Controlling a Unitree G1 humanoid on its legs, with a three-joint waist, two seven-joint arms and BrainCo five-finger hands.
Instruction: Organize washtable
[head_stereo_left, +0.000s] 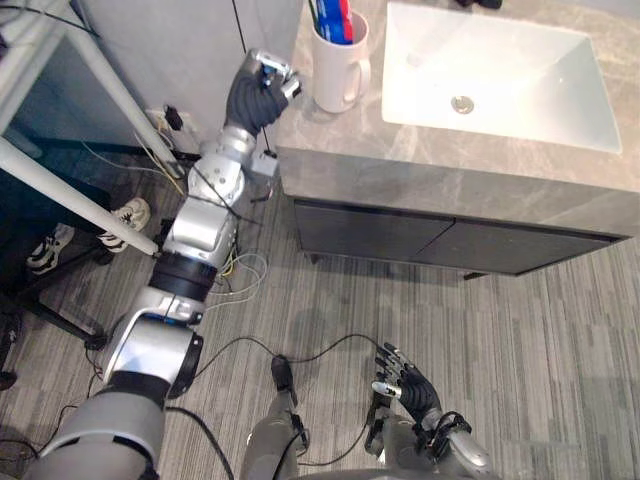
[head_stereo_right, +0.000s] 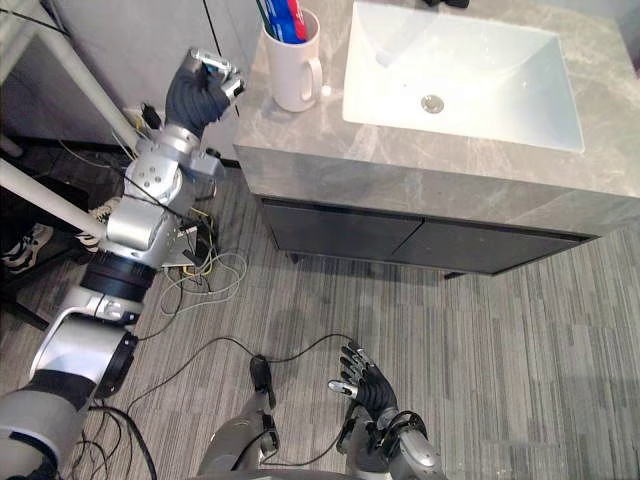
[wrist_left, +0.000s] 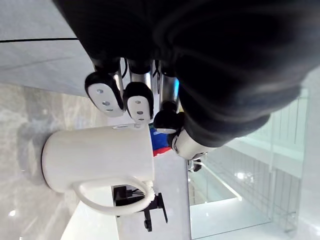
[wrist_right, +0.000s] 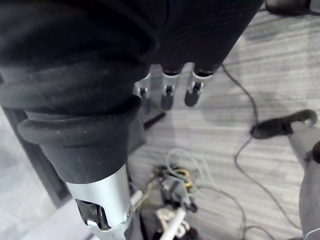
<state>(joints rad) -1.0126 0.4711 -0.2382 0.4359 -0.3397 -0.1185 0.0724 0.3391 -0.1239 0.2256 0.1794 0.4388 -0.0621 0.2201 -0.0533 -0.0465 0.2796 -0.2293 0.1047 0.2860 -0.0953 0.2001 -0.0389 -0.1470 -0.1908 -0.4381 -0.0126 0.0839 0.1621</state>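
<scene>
A grey marbled table (head_stereo_left: 420, 160) with a white sink (head_stereo_left: 520, 90) set in it and dark cabinet fronts (head_stereo_left: 380, 232) beneath stands just beside the left hand (head_stereo_left: 258, 92), a pale grey wall panel (head_stereo_left: 170, 50) rises behind that hand, and grey striped floor (head_stereo_left: 520, 340) spreads under the right hand (head_stereo_left: 410, 385), evenly lit.

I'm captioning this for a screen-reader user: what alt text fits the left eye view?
The robot's left hand, curled and empty, is raised at the corner of a grey stone counter, beside a white mug holding blue and red items, left of a white sink. Its right hand hangs open above the striped floor.
</scene>
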